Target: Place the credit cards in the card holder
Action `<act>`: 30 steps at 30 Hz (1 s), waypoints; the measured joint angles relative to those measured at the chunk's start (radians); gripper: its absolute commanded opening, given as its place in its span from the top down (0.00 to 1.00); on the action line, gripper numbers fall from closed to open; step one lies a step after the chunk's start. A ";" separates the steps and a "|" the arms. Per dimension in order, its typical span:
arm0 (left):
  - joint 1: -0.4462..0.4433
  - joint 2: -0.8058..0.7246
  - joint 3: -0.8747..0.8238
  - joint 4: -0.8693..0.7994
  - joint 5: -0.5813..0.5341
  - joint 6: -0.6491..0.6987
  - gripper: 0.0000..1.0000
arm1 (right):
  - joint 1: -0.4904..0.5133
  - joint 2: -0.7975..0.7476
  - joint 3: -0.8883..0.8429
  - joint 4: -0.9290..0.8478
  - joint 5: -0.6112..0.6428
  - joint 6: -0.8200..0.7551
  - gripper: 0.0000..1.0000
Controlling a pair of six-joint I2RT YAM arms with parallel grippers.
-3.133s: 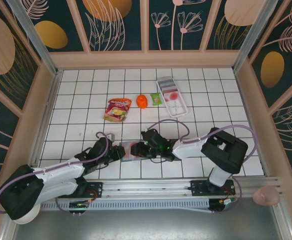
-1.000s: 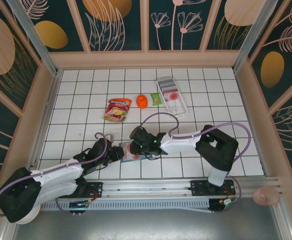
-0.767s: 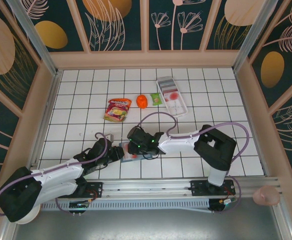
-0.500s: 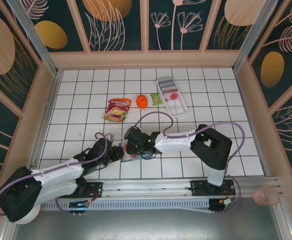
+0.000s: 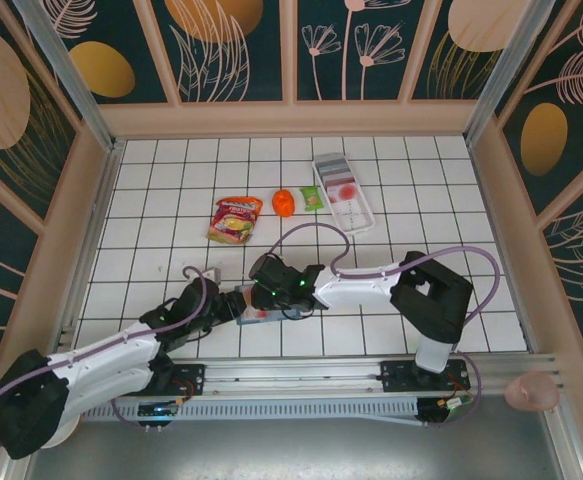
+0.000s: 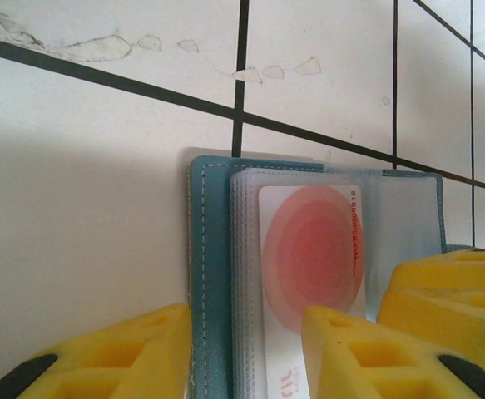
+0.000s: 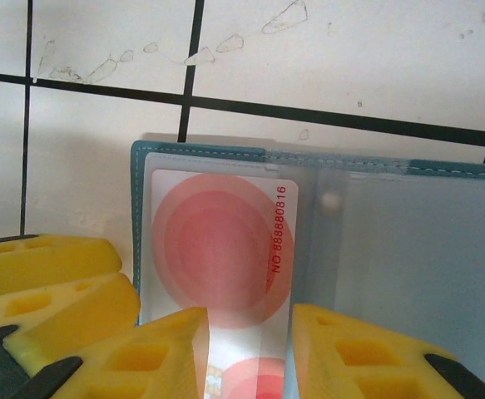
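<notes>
The left gripper (image 6: 246,320) has jaws partly apart over the left edge of the card holder (image 6: 212,249). Ahead of the right gripper (image 7: 248,324) the credit card (image 7: 217,249) lies flat on it, long side pointing straight away; narrow jaws, maybe pinching.

Both arms are wearing white link shells with black joint housings: left arm (image 5: 101,350) bolted at the left end of the rail (image 5: 301,372), right arm (image 5: 371,288) at its right end. A lilac cable is looping along each arm, standing clear of the shell. Green LEDs are glowing on the right arm's wrist block, well away from the rail. Left gripper (image 6: 246,357) and right gripper (image 7: 246,349) are both carrying yellow fingers with moulded rectangular pockets, black showing at their near ends.
</notes>
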 measured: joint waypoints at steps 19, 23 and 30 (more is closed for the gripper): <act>0.000 0.032 0.020 -0.060 -0.042 0.000 0.57 | 0.001 0.014 -0.003 -0.055 0.071 -0.018 1.00; 0.000 0.038 0.021 -0.056 -0.042 0.000 0.57 | 0.002 0.039 0.002 -0.054 0.070 -0.018 1.00; 0.000 0.044 0.021 -0.050 -0.042 0.000 0.58 | 0.009 0.051 0.017 -0.050 0.069 -0.018 1.00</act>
